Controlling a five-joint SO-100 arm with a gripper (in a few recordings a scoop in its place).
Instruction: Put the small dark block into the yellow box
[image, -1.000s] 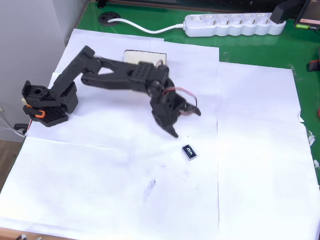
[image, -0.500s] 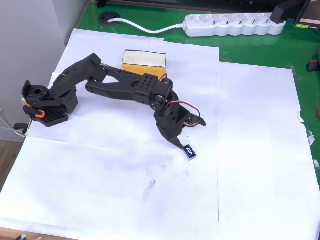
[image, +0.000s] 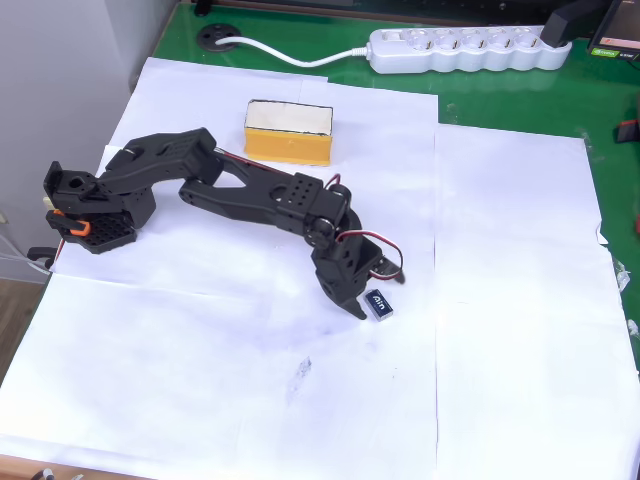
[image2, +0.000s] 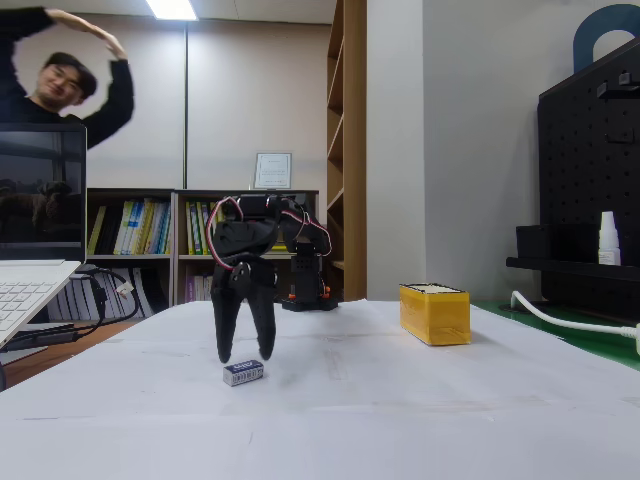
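Item one: your black two-finger gripper (image2: 244, 352), fingers (image2: 265, 335) spread open and pointing down, tips just behind the tiny black rectangular block (image: 379, 303) lying on the white-papered table (image: 500, 350). Item two: the orange-yellow rectangular box with cream top (image: 288, 132), well apart near the white power strip (image: 468, 49).

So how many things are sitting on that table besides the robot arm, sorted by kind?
Small dark block: 1
Yellow box: 1
White power strip: 1
Laptop: 1
Dark box with green label: 1
Red-and-black item: 1
Total: at least 6
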